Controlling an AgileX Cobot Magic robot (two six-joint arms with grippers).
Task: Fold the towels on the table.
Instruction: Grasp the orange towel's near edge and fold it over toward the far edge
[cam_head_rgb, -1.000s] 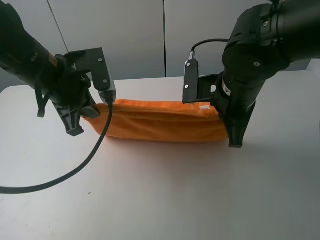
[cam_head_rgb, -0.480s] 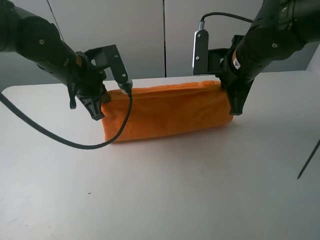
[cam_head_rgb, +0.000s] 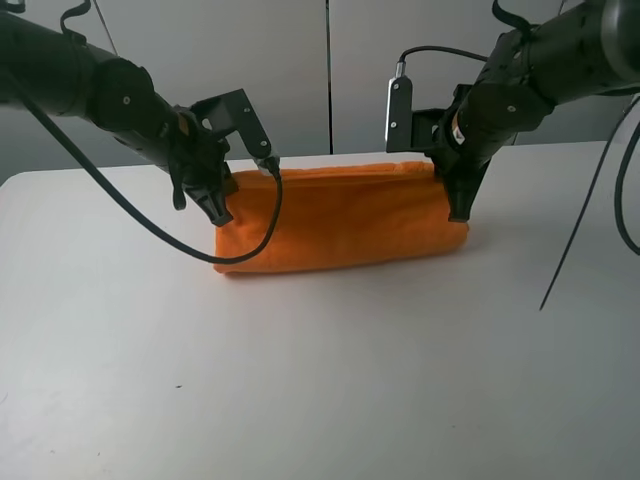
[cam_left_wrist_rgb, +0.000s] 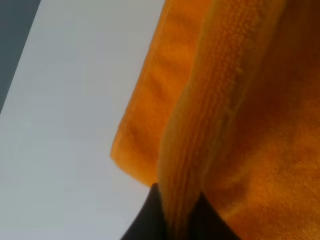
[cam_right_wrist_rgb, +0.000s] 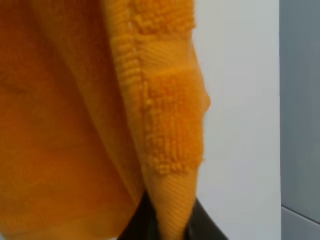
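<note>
The orange terry towel (cam_head_rgb: 340, 225) lies as a long doubled band near the far edge of the white surface (cam_head_rgb: 320, 380), about midway between its left and right edges. Its lower fold rests on the surface and its upper long edge runs between the 2 arms.

The left pincer (cam_head_rgb: 218, 208) is at the towel's left end. The left wrist view shows its 2 black fingers (cam_left_wrist_rgb: 150, 217) closed tight on a doubled fold of cloth.

The right pincer (cam_head_rgb: 458, 208) is at the right end, and it too is clamped on the towel's edge, where a woven stripe band shows just above the fingers (cam_right_wrist_rgb: 202, 225).

A black cable (cam_head_rgb: 215, 262) loops from the left arm across the towel's left end.
</note>
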